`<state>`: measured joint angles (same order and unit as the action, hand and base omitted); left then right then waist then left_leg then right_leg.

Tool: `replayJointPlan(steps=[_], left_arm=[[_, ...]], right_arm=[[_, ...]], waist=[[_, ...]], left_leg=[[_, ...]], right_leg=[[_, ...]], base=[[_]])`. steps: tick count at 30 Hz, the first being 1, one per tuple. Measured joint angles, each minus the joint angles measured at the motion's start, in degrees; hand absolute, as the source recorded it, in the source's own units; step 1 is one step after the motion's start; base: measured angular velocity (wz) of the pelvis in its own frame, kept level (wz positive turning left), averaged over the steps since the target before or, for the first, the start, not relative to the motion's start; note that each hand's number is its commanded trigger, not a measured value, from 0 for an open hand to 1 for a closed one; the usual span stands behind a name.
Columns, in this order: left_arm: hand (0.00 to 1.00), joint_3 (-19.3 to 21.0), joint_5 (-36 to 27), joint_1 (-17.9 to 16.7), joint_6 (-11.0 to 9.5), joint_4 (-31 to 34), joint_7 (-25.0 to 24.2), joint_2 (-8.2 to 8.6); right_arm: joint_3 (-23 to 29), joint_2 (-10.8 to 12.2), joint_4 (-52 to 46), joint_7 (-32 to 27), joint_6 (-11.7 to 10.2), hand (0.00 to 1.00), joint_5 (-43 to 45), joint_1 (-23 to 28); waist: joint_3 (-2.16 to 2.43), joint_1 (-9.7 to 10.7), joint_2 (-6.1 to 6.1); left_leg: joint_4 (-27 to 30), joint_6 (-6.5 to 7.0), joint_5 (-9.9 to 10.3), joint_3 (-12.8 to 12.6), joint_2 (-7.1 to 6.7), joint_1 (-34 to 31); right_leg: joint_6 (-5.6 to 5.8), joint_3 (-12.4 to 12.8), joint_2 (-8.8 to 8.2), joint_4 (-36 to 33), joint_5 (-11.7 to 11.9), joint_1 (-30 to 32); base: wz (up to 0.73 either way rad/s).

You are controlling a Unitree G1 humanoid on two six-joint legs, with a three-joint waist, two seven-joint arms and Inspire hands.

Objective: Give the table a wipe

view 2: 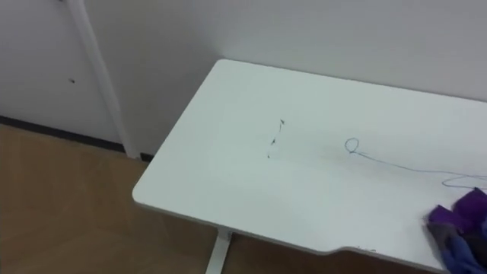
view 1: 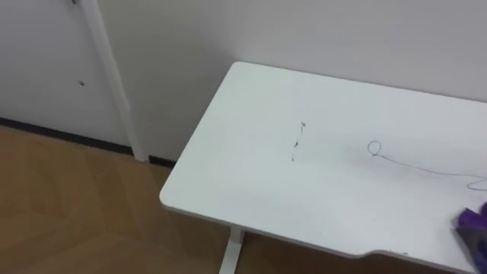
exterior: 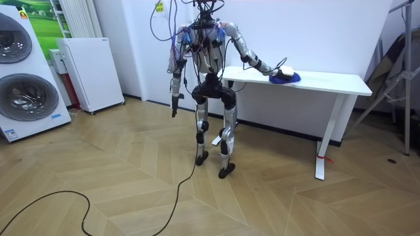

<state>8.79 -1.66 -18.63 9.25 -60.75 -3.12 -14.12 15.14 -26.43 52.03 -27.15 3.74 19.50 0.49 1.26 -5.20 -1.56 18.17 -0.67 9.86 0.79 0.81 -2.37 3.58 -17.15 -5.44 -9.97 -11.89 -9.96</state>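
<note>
White laminate tabletop stands against a pale wall, its rounded near corner over a wooden floor and its white leg showing under the front edge. Two pen marks lie on the tabletop. One is a short dark scribble near its middle. The other is a thin blue line that starts in a small loop beside the scribble and trails off toward the tabletop's right end.

A purple and blue cloth lies bunched on the tabletop at the far end of that line, near the front edge and well apart from the scribble. In the room view the right hand rests on top of this cloth, with the arm stretched out over the tabletop. Whether its fingers are spread flat or curled into the fabric cannot be told from here.

The robot stands upright on the floor at the tabletop's left end, just beside the corner and facing the wall. Its left hand hangs at its side, below the level of the tabletop and clear of it. Those fingers are open.

Well away from the tabletop, at the room view's left, stand a low white cabinet and a stacked pair of washing machines.
</note>
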Motion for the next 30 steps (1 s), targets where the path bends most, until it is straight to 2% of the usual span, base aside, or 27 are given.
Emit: replayJointPlan(steps=[2, 3, 5, 6, 7, 8, 9, 10, 12, 14, 15, 17, 19, 22, 27, 30], left_arm=[[0.00, -1.60, 0.08, 1.54, -0.01, -0.28, -0.04, 0.12], [0.00, -1.77, 0.04, 1.65, -0.04, -0.68, -0.10, 0.00], [0.00, -2.99, -0.26, 4.14, -0.12, -2.29, -0.41, -0.06], [0.00, -3.44, -0.26, 4.87, -0.14, -2.68, -0.45, -0.02], [0.00, -3.64, -0.17, 6.26, -0.19, -2.92, -1.00, 0.17], [0.00, -4.24, -0.23, 7.56, -0.54, -2.83, -1.36, 0.10], [0.00, -4.24, -0.19, 7.98, -0.77, -2.83, -1.43, 0.10], [0.00, -4.23, -0.10, 8.45, -1.06, -2.83, -1.43, 0.00], [0.00, -4.45, -0.84, 8.20, -1.06, -2.86, -1.26, -0.14], [0.00, -4.58, -2.21, 7.47, -0.77, -3.42, -1.20, -0.17], [0.00, -4.74, -2.21, 7.31, -0.77, -3.42, -1.20, -0.18], [0.00, -4.92, -3.12, 6.96, -0.92, -3.60, -1.38, -0.22], [0.00, -5.06, -3.42, 7.32, -1.04, -3.77, -1.58, -0.36], [0.00, -5.18, -5.69, 9.46, -1.53, -4.22, -1.65, -1.11], [0.00, -5.46, -7.54, 12.49, -2.94, -5.74, -1.64, -1.68], [0.00, -5.51, -11.51, 13.15, -3.48, -5.58, -1.54, -2.30]], right_arm=[[-6.50, 0.76, -3.29, 0.61, 3.01, 1.00, 3.58, -4.01], [-8.42, 1.18, -3.74, 1.05, 3.54, 1.00, 5.27, -5.73], [-16.92, 2.98, -6.72, 4.93, 5.02, 1.00, 12.19, -14.05], [-19.22, 3.37, -6.81, 5.70, 4.99, 1.00, 13.43, -16.45], [-22.89, 4.11, -6.10, 7.05, 4.58, 1.00, 14.87, -21.45], [-24.43, 4.21, -4.94, 8.40, 3.58, 1.00, 15.02, -25.18], [-25.00, 4.18, -4.37, 8.89, 3.22, 1.00, 15.06, -26.84], [-25.64, 4.15, -3.21, 9.54, 2.91, 1.00, 15.12, -29.50], [-25.75, 3.91, -1.20, 9.72, 2.38, 1.00, 14.88, -32.00], [-25.52, 2.52, 1.42, 9.69, 1.12, 1.00, 13.71, -34.20], [-25.52, 1.93, 2.56, 9.74, 0.60, 1.00, 13.10, -34.71], [-25.00, 0.15, 7.10, 9.84, -1.40, 1.00, 10.77, -36.73], [-25.02, -0.02, 8.68, 9.75, -2.03, 1.00, 8.59, -37.87], [-24.99, -1.16, 8.89, 9.57, -3.23, 1.00, 2.66, -38.02], [-21.49, -2.38, 11.66, 8.95, -4.97, 1.00, 0.34, -36.74], [-17.65, -2.93, 12.20, 8.24, -5.86, 1.00, -2.52, -34.51]], waist=[[-0.27, -1.93, 0.24], [-0.48, -2.44, 0.23], [-1.25, -3.25, 0.50], [-1.45, -3.62, 0.64], [-2.10, -4.52, 0.84], [-2.27, -5.56, 0.82], [-2.31, -6.51, 0.86], [-2.36, -7.95, 0.98], [-2.30, -9.49, 0.92], [-2.24, -9.39, 0.84], [-2.23, -9.47, 0.82], [-2.26, -9.50, 0.73], [-2.28, -9.50, 0.74], [-2.36, -9.30, 0.98], [-2.36, -8.56, 1.24], [-1.99, -6.92, 0.87]], left_leg=[[-0.19, -0.42, -0.41, 0.08, 0.72, -2.03], [-0.25, -0.60, -0.53, 0.16, 0.89, -2.44], [-0.58, -0.98, -1.44, 0.90, 1.52, -4.30], [-0.82, -1.10, -1.71, 1.08, 1.57, -4.62], [-1.11, -1.37, -2.22, 2.04, 1.58, -5.62], [-1.23, -1.57, -2.84, 3.15, 1.42, -6.99], [-1.33, -1.70, -3.18, 3.52, 1.34, -7.58], [-1.88, -1.89, -3.69, 4.72, 1.07, -8.84], [-2.15, -1.98, -4.19, 5.79, 0.64, -10.50], [-2.13, -1.99, -4.31, 7.83, 0.05, -11.50], [-2.06, -1.99, -4.31, 8.20, 0.01, -11.64], [-1.62, -1.99, -4.30, 8.88, -0.05, -12.57], [-1.63, -1.99, -4.30, 8.74, -0.08, -13.00], [-1.56, -2.01, -4.30, 8.00, -0.08, -14.48], [-0.92, -1.60, -4.50, 6.69, -0.42, -15.78], [-0.29, -1.32, -4.64, 6.61, -0.45, -17.06]], right_leg=[[-0.65, 0.26, 0.60, -0.46, 0.61, 3.04], [-0.82, 0.43, 0.77, -0.79, 0.79, 3.77], [-1.71, 0.52, 1.66, -1.00, 1.07, 6.03], [-1.85, 0.39, 1.75, -1.10, 1.03, 6.63], [-2.37, -0.25, 2.02, -1.05, 1.13, 7.31], [-2.91, -0.96, 2.24, -0.92, 1.34, 8.27], [-3.09, -1.36, 2.23, -0.89, 1.32, 8.85], [-3.28, -2.81, 2.24, -0.77, 1.27, 9.49], [-3.43, -4.50, 2.05, -1.07, 0.89, 10.55], [-3.14, -6.91, 1.46, -3.27, -0.18, 11.33], [-3.16, -7.14, 1.41, -3.76, -0.29, 11.52], [-3.15, -7.22, 1.62, -4.02, -0.31, 11.85], [-3.16, -7.15, 1.70, -3.46, -0.31, 12.15], [-3.16, -6.70, 1.73, -2.53, -0.31, 13.33], [-3.07, -5.18, 1.30, -2.79, -0.14, 14.75], [-2.98, -5.07, 1.29, -2.74, -0.13, 15.90]], base=[[-0.37], [-0.34], [-0.03], [0.24], [0.41], [0.45], [0.53], [0.52], [0.57], [0.58], [0.49], [0.29], [-0.02], [-0.09], [-0.10], [0.05]])
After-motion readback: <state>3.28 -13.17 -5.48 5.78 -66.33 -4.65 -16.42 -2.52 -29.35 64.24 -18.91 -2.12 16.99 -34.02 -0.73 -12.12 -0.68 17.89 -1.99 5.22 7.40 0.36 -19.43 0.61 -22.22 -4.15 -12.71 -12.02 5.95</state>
